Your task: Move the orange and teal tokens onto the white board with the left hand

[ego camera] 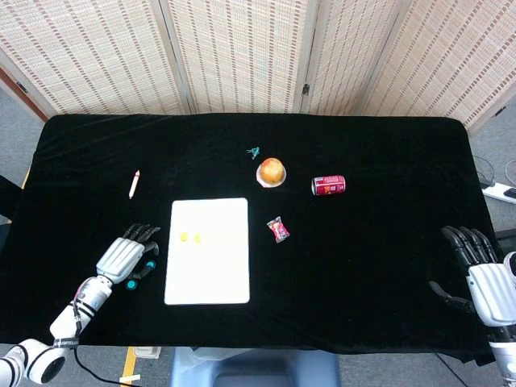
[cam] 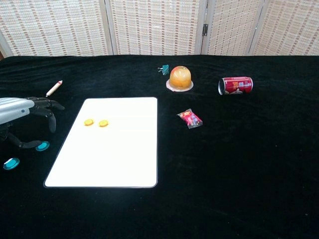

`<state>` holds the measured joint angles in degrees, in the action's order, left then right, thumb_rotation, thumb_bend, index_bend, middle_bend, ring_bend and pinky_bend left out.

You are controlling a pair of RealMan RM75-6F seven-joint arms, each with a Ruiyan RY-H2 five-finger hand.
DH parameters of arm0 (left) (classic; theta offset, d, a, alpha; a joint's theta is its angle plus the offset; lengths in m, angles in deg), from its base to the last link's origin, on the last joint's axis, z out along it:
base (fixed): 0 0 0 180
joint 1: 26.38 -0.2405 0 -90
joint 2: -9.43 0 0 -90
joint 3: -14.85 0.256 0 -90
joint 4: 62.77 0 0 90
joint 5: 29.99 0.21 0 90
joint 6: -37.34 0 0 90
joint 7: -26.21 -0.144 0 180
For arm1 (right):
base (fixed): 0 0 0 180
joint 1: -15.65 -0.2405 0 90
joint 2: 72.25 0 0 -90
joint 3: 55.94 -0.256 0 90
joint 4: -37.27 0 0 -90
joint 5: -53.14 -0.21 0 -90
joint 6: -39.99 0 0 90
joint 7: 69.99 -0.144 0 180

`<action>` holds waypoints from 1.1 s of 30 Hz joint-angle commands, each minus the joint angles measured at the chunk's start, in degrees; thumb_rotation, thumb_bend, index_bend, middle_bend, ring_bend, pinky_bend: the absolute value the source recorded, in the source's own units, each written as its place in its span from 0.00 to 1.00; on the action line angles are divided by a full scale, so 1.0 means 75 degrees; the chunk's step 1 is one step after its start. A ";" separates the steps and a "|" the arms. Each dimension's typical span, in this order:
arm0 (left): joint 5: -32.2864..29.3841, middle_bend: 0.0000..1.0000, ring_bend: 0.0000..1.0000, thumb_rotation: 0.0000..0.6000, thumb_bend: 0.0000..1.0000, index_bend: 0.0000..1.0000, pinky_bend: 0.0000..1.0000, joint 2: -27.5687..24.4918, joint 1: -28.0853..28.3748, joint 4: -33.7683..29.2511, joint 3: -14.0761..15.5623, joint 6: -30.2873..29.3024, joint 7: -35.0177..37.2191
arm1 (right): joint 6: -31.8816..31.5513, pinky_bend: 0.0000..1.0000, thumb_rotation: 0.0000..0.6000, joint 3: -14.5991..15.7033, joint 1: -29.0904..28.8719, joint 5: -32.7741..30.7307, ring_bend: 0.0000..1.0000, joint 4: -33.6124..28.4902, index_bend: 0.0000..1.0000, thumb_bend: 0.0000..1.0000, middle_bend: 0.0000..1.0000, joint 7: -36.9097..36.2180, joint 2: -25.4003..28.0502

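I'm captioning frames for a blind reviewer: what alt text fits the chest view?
The left hand hovers over a teal token beside the white board, which holds two orange tokens. A second teal token lies on the black table.

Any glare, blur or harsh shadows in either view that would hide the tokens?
Head view: even lighting, sharp; the white board is bright but the orange tokens stay readable. Chest view: sharp, no glare; teal tokens stand out on the black cloth; left hand is cropped at the edge.
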<state>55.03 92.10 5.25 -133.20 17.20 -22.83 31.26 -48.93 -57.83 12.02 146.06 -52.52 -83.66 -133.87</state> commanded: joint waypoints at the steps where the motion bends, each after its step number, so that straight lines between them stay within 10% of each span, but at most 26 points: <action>1: 0.0013 0.13 0.01 1.00 0.42 0.43 0.00 0.0090 -0.0067 0.0091 0.0034 -0.0027 -0.0059 | -0.0004 0.02 1.00 0.0004 -0.0003 0.0009 0.03 -0.0002 0.06 0.27 0.11 0.0007 0.0001; 33: -0.0131 0.13 0.01 1.00 0.42 0.46 0.00 0.0450 -0.0217 0.0744 -0.0046 0.0390 -0.0037 | -0.0012 0.02 1.00 0.0022 -0.0012 -0.0018 0.02 -0.0047 0.06 0.27 0.11 0.0054 0.0019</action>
<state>54.05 95.42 3.60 -127.66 16.87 -19.96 30.94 -49.02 -57.66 11.92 145.93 -52.88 -83.25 -133.73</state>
